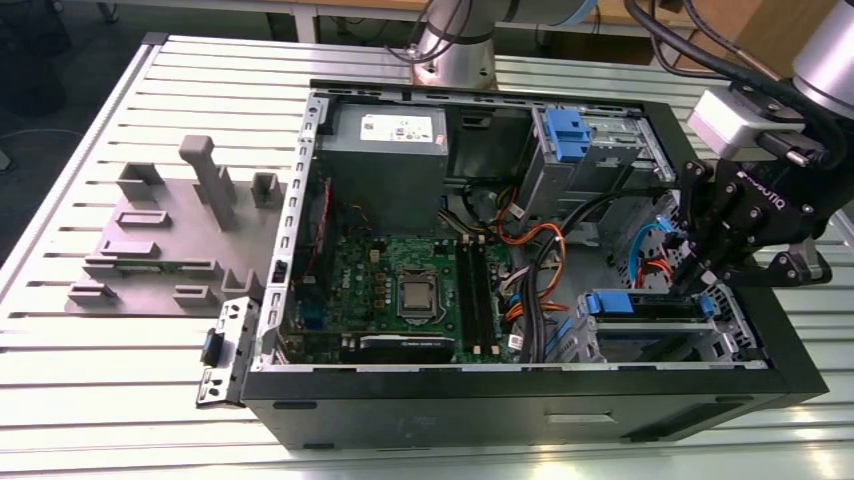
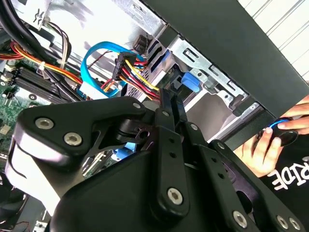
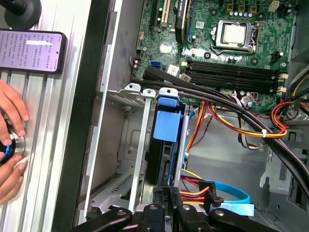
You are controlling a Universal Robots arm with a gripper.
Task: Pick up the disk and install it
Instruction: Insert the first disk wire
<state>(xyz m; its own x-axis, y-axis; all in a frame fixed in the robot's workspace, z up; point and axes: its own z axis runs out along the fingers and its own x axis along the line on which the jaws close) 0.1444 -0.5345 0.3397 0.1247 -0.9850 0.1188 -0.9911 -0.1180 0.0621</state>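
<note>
Slatted bench (image 1: 80, 350), open case (image 1: 534, 405). Gripper (image 3: 166, 191) narrow, tips against disk (image 3: 165, 133) standing in bay (image 3: 140, 145) just ahead (grasp itself unclear). Risk: cables (image 3: 203, 186) beside it snag, or skewed push jams disk.

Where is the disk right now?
In the exterior view the disk sits inside the computer case, toward that view's right, just below the gripper.

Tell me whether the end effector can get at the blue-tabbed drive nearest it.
Probably yes. The end effector hangs right at the drive end inside the open case, nothing shows between them, and the cables pass beside it.
</note>
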